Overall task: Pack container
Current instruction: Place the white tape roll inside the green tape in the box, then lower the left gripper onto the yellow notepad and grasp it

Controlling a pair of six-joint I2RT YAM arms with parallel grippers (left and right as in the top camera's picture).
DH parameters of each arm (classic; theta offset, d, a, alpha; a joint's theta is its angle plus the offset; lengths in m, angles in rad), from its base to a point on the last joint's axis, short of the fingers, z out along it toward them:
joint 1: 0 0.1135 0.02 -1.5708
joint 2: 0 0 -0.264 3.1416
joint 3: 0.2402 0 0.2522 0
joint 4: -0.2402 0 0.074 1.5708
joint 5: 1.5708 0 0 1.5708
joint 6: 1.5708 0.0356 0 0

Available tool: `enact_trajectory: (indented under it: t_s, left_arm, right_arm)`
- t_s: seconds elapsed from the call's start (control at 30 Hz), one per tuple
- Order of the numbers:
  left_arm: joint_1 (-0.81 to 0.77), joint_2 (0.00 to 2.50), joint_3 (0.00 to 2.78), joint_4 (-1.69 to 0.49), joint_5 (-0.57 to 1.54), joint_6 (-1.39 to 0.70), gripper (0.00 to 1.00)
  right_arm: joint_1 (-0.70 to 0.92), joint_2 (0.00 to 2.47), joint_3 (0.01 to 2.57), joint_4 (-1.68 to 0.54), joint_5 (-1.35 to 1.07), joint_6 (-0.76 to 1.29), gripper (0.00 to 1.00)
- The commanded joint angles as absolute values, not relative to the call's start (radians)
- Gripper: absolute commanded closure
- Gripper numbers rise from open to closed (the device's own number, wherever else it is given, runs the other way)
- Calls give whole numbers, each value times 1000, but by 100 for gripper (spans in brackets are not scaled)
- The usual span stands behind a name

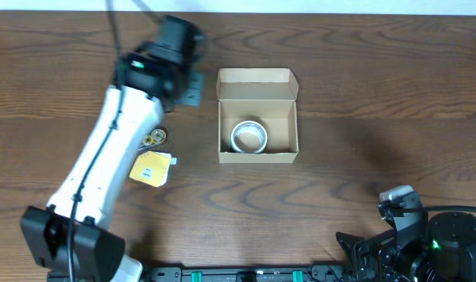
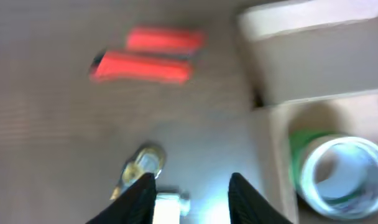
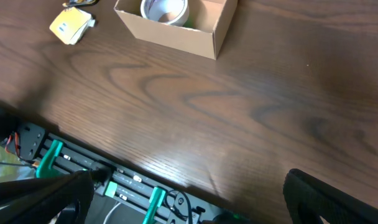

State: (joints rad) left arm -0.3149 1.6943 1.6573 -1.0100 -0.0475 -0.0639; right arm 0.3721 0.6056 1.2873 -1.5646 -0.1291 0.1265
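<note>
The container is a tan cardboard box, open, with its flap lid folded back at the far side. A clear tape roll with a green core lies inside it. The box and the roll also show blurred at the right of the left wrist view, and the box shows at the top of the right wrist view. My left gripper hovers just left of the box, open and empty. My right gripper is open and empty over the table's front edge.
A yellow packet and a small gold item lie left of the box beside my left arm. Two red objects lie on the table, blurred. A rail with green clamps runs along the front edge.
</note>
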Motion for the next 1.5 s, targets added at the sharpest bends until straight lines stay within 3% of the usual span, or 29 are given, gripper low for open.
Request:
enact_trajectory:
  t_s: [0.0,0.03,0.17,0.43,0.5,0.57,0.93,1.07,1.47]
  left_arm:
    - [-232,1702,1655,-1085,18,-75,81]
    - [-214,1696,1652,-1105,15,-75,85]
    - [-175,1623,1581,-1104,2,-77,84]
    - [-168,1401,1198,-907,-47,-89,67]
    - [-168,1393,1110,-854,-31,-102,49]
    - [-168,1399,1031,-804,8,-108,38]
    - [-170,1454,843,-679,-38,-159,20]
    - [-170,1480,822,-635,-44,-158,2]
    - [-169,1627,819,-554,-93,-189,5]
  right_arm:
    - [383,602,1288,-1565,-120,138,1]
    - [383,602,1288,-1564,-120,138,1]
    - [383,602,1288,-1565,-120,138,1]
    - [383,602,1288,-1564,-120,138,1]
    - [383,602,1288,-1564,-120,138,1]
    - [383,602,1288,-1564,-120,138,1]
    - [383,602,1288,-1565,-120,138,1]
    - [383,602,1288,-1564,-120,138,1]
    - [383,602,1288,-1565,-120,138,1]
